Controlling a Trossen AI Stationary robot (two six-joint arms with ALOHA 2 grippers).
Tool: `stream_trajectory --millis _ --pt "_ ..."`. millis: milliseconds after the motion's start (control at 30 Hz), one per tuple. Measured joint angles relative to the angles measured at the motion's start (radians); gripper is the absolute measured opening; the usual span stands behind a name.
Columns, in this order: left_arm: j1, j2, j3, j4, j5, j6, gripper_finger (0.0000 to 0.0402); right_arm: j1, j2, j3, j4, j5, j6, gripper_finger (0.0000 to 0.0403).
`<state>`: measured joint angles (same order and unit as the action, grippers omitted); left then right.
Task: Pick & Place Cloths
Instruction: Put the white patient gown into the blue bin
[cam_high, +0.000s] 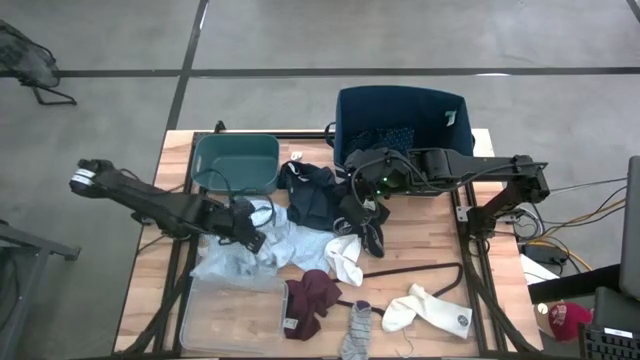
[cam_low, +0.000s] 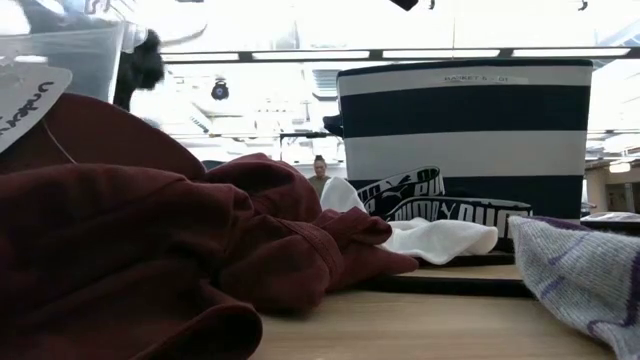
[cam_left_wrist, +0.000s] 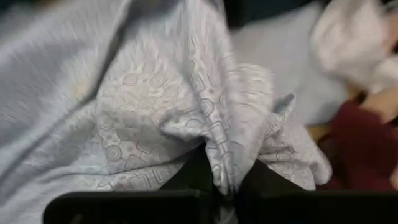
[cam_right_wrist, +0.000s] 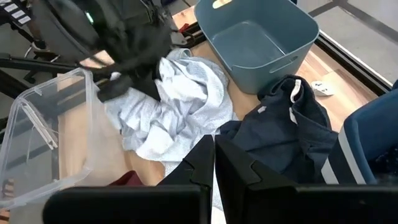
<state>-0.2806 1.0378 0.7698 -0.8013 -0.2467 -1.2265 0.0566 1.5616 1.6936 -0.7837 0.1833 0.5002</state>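
Note:
The light blue shirt (cam_high: 262, 245) lies crumpled left of the table's middle. My left gripper (cam_high: 255, 232) is raised over the table, shut on a fold of it; the right wrist view shows that gripper (cam_right_wrist: 118, 87) at the shirt's edge. My right gripper (cam_right_wrist: 214, 163) is shut and holds nothing. It hovers between the shirt and the dark navy clothes (cam_high: 312, 195), which lie in a heap near the far side. The maroon piece (cam_high: 312, 295), white socks (cam_high: 345, 260) (cam_high: 425, 310) and a grey sock (cam_high: 358, 330) lie near the table's near edge. My left gripper pinches a raised fold of the light blue shirt (cam_left_wrist: 217, 152) between its two fingers. The fold stands up between the fingers (cam_left_wrist: 193, 174), and the rest of the shirt spreads out slack on the table below them.
A teal bin (cam_high: 237, 160) and a navy striped basket (cam_high: 400, 125) stand at the far side. A clear plastic tray (cam_high: 215, 315) sits at the near left. A thin black hanger (cam_high: 415, 272) lies among the socks. In the low view the maroon piece (cam_low: 150, 250) fills the foreground.

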Motion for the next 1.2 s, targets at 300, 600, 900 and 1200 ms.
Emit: stream_trajectory --millis 300,600,900,1200 --pt "0.000 -0.026 0.286 -0.108 -0.174 0.089 0.0026 0.005 0.000 0.000 0.113 -0.009 -0.038 0.0013" --pt "0.000 0.018 0.527 -0.131 -0.257 0.173 0.0026 0.006 0.011 -0.011 0.209 -0.079 -0.046 0.0026" --pt "0.002 0.107 0.735 -0.127 -0.406 0.323 0.0026 0.040 0.072 -0.013 0.351 -0.081 -0.051 0.0156" --pt "0.003 0.215 0.869 -0.063 -0.474 0.437 0.0028 0.042 0.139 -0.013 0.497 -0.052 -0.056 0.0320"
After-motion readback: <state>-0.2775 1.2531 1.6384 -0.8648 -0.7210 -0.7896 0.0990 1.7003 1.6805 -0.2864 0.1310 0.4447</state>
